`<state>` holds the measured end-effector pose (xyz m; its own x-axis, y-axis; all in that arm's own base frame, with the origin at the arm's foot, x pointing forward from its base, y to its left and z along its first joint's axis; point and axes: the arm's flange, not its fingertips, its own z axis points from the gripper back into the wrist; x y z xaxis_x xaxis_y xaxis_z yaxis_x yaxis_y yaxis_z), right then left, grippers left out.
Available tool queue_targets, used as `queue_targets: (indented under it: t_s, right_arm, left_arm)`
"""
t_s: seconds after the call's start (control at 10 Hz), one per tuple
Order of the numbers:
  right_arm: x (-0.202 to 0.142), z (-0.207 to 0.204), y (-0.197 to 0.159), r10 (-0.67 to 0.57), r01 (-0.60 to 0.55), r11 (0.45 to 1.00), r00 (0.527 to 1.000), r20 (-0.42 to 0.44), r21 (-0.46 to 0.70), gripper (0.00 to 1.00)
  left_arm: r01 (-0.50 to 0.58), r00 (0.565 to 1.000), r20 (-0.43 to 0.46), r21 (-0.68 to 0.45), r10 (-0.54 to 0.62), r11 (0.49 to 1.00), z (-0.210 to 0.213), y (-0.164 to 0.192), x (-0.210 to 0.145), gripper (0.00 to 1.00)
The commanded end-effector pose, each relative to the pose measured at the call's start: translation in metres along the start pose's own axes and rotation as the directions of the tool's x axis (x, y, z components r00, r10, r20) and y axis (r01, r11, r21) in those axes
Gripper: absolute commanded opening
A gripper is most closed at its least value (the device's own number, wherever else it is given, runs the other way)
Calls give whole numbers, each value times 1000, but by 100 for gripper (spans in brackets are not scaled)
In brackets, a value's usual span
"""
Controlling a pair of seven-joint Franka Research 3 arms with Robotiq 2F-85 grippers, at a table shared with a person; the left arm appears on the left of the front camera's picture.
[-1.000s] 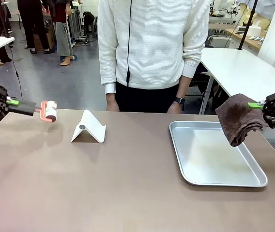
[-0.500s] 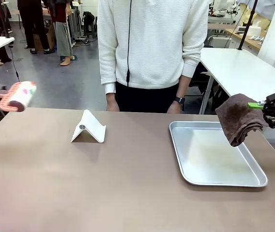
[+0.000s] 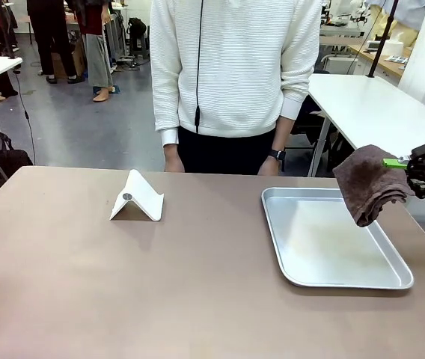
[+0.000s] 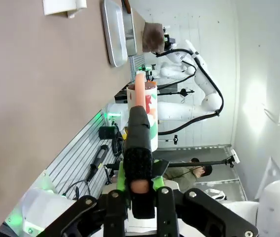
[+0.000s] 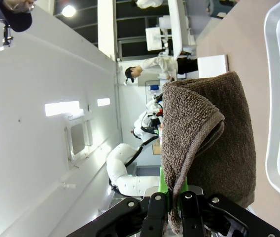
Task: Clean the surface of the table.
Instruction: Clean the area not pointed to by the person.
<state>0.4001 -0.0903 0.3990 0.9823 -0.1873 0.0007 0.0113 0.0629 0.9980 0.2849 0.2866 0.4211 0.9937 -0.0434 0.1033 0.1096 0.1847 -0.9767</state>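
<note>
My right tool [image 3: 405, 164] is clamped on a brown towel [image 3: 370, 183], green pads pinching a fold of it; the rest hangs in the air over the right edge of the metal tray [image 3: 325, 278]. In the right wrist view the towel [image 5: 206, 143] drapes thickly over both fingers.

My left tool [image 4: 139, 191] is closed around the black handle of a lint roller [image 4: 142, 113], roller end pointing away from me, held off the near left side of the table. Only a sliver of something pale and red shows at the left edge in the front view; I take it for the roller but can't be sure.

The table [image 3: 123, 284] spans the whole front view, brown matte top, bare apart from the tray on the right and a white folded stand [image 3: 138, 197] left of centre. A person stands close behind the far edge, hands low.

Risks, as I judge them:
- The towel is held by one fold, so it could slip out when I press and drag.
- Wiping near the tray or stand could shove them.
- Both arms sweeping toward the middle could cross.
- The person's hands are near the far edge.
</note>
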Motion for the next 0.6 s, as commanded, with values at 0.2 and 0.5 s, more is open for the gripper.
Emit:
queue_targets:
  t_s: [0.2, 0.5]
  right_arm:
    - [0, -1, 4, 0, 0, 1000, 1000, 1, 20, 7]
    - [0, -1, 4, 0, 0, 1000, 1000, 1, 20, 7]
  left_arm:
    - [0, 1000, 0, 0, 0, 1000, 0, 0, 0, 22]
    - [0, 1000, 0, 0, 0, 1000, 0, 0, 0, 22]
